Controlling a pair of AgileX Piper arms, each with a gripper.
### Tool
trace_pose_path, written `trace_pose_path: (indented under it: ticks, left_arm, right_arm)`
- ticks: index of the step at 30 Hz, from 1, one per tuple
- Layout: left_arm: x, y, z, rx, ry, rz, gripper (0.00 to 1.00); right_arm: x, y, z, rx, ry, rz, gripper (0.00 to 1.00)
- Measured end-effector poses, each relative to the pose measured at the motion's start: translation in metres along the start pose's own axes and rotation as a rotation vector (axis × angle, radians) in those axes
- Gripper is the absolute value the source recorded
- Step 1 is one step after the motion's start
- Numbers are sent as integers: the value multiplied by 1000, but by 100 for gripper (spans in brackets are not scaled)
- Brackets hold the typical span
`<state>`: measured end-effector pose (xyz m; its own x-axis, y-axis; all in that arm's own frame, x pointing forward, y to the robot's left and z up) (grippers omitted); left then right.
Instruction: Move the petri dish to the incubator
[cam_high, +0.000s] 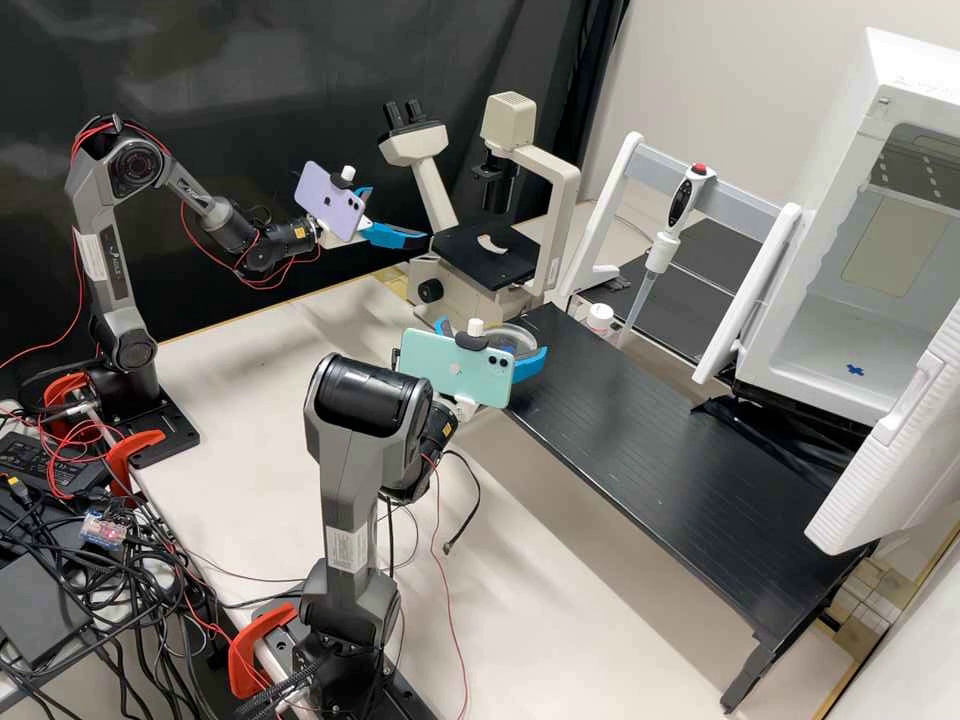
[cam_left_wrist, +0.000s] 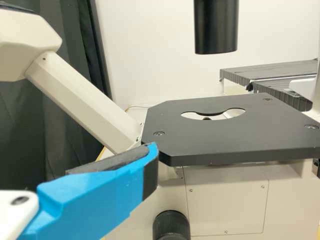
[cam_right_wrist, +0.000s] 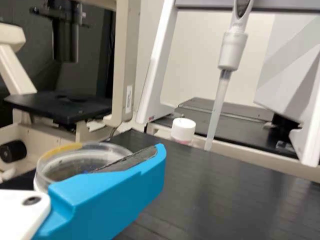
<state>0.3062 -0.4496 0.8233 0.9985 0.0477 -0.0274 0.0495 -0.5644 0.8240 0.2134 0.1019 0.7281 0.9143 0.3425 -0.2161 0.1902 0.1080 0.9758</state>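
Laboratory gear is marking this place out as a lab. On the far side of the pale bench (cam_high: 250, 380), a microscope (cam_high: 470, 258) is standing, its paired eyepieces (cam_high: 404, 114) pointing up. To its right, a pipette (cam_high: 663, 250) is hanging from a white-and-grey frame (cam_high: 740, 205), and a small white-capped bottle (cam_right_wrist: 183, 130) is standing near the pipette's tip. A clear, round petri dish (cam_right_wrist: 75, 162) is adding to the evidence, and at the right a white incubator (cam_high: 835, 215) is standing open.
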Motion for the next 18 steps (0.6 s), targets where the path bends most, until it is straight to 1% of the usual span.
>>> trace_pose_path:
  ticks: [5, 9, 11, 14, 18]
  left_arm:
    - [0, 0, 0, 0, 0, 0, 100]
    - [0, 0, 0, 0, 0, 0, 100]
    - [0, 0, 0, 0, 0, 0, 100]
    - [0, 0, 0, 0, 0, 0, 100]
    - [0, 0, 0, 0, 0, 0, 100]
  right_arm:
    - [5, -8, 3, -11, -7, -43, 100]
    - [8, -11, 5, -15, -13, -54, 100]
    - [9, -12, 9, -23, -16, -62, 100]
    - [13, -11, 12, -9, -20, -64, 100]
    - [15, -10, 16, -2, -22, -67, 100]
